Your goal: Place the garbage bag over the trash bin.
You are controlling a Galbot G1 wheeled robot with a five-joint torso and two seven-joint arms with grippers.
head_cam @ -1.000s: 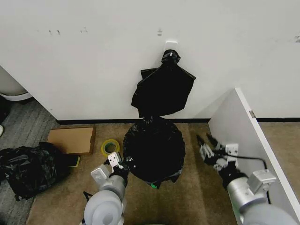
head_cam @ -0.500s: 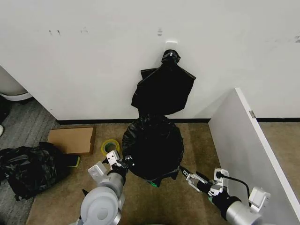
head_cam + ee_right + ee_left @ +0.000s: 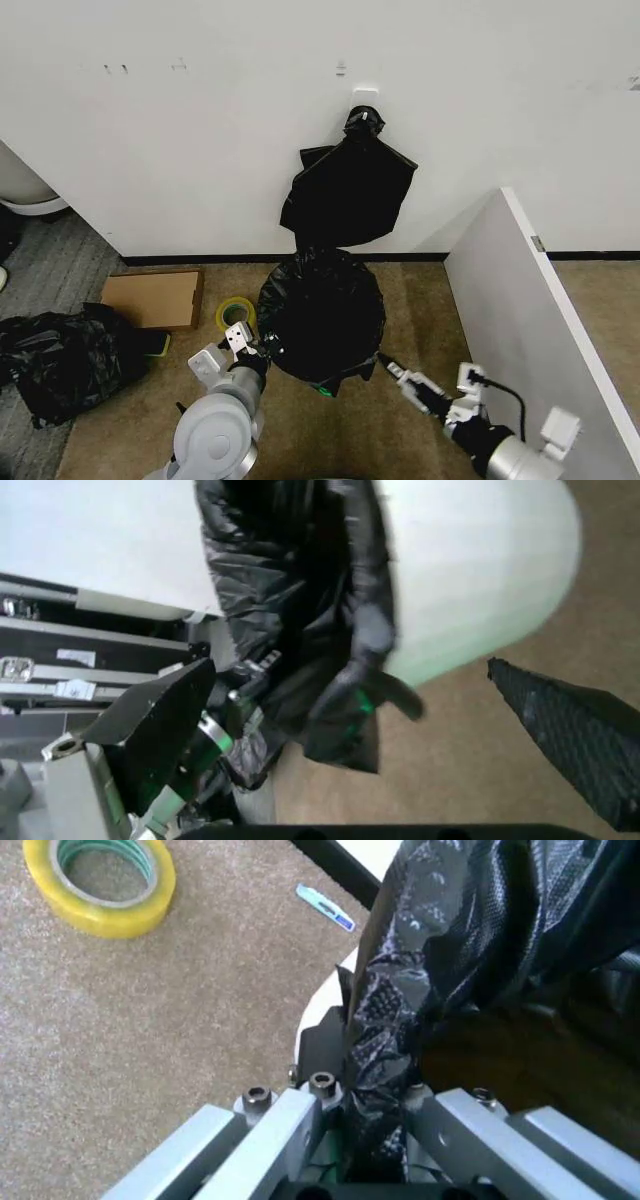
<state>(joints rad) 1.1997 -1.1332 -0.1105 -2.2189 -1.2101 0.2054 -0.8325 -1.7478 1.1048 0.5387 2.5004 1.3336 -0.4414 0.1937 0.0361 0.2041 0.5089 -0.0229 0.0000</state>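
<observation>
The right tool [image 3: 392, 368] has swung down from beside the white partition [image 3: 510, 290] and now reaches, fingers spread wide, toward the lower hem of the garbage bag [image 3: 322, 315]. The left tool [image 3: 365, 1114] stays clamped on the bag's edge (a pinched fold). The bag drapes over the trash bin [image 3: 480, 577], so what remains looks like tugging it down; the bin's inside is hidden.

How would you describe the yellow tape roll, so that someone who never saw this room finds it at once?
Start at the white wall with its black baseboard. On the brown carpet below it, the yellow tape roll lies flat between the cardboard piece and the garbage bag. It is the one bright yellow ring among brown and black things.
</observation>
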